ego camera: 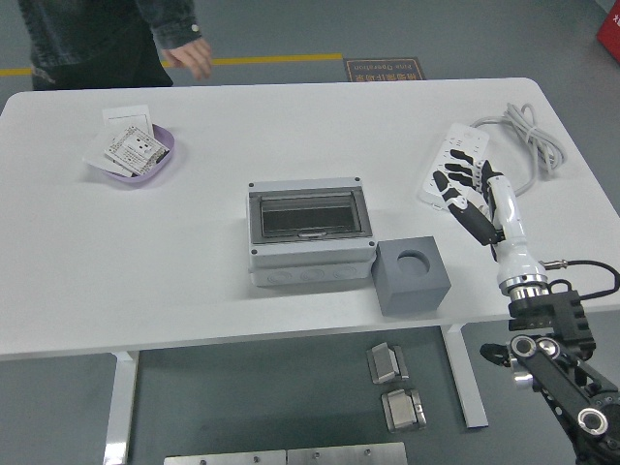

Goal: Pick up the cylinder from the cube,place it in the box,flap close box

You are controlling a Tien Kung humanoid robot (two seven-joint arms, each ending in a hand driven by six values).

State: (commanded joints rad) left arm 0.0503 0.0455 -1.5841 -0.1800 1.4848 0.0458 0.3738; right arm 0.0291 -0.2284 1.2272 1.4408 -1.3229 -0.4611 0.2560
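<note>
**Box shut, my hand out to the right**

At the far left of the white tabletop (194, 281) sits a shallow purple dish (136, 161) piled with white paper packets (129, 145). Beyond the far edge, at the upper left, a person in a dark denim jacket (92, 34) stands with one hand (194, 56) hanging loose, off the tabletop.

In the middle lies the grey plastic box (310, 236), its dark see-through flap (308, 215) lying flat over the opening. I cannot make out the cylinder through the flap. Just beside the box's right front corner stands the dark grey cube (414, 277), with a round socket in its top face that holds nothing.

Further right, my right hand (463, 189) hangs over the tabletop with its black-and-white fingers (453, 177) spread and relaxed, grasping nothing. Its fingertips overlap the near end of a white power strip (451, 162), whose grey cable (528, 136) coils towards the far right edge. My black forearm (557, 363) comes in from the lower right corner.
</note>
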